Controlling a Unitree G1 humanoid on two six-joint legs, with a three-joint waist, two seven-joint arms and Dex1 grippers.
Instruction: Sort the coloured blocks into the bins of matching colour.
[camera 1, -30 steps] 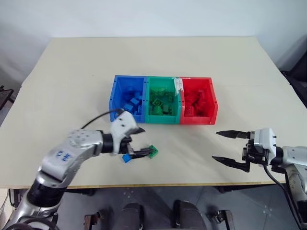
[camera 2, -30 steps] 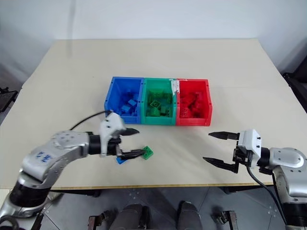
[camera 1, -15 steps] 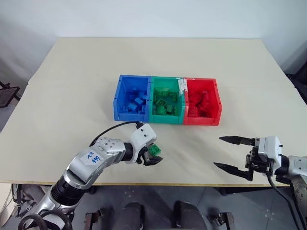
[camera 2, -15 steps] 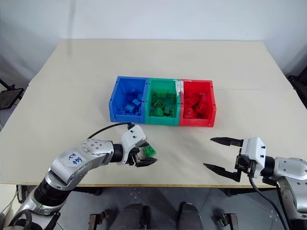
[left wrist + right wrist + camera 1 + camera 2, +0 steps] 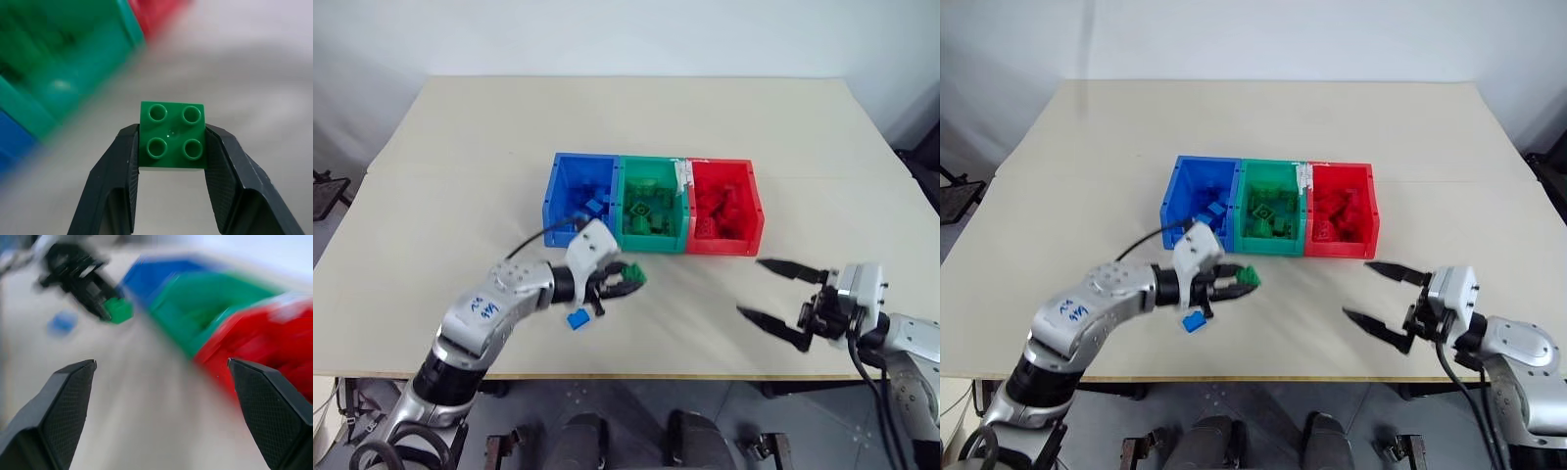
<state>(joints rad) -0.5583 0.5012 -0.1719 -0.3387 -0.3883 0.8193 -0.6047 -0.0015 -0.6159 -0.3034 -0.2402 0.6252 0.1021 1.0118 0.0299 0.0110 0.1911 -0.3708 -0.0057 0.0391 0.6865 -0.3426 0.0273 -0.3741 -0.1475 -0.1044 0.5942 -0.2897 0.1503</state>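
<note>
My left gripper (image 5: 625, 280) is shut on a green block (image 5: 171, 134) and holds it above the table, just in front of the blue bin (image 5: 551, 201) and green bin (image 5: 652, 243). A blue block (image 5: 578, 318) lies on the table below that hand. The red bin (image 5: 725, 246) closes the row on the right. All three bins hold several blocks of their own colour. My right gripper (image 5: 749, 287) stands open with nothing in it, off to the right in front of the red bin. In the right wrist view the held green block (image 5: 117, 309) and the blue block (image 5: 62, 323) show, blurred.
The joined bins stand at the middle of a beige table (image 5: 460, 176). Its front edge (image 5: 636, 374) runs close below both hands. A black cable (image 5: 533, 242) loops over my left wrist.
My left gripper has shut on the green block and lifted it off the table toward the bins. The blue block stays on the table. My right gripper rose slightly and turned, still open.
</note>
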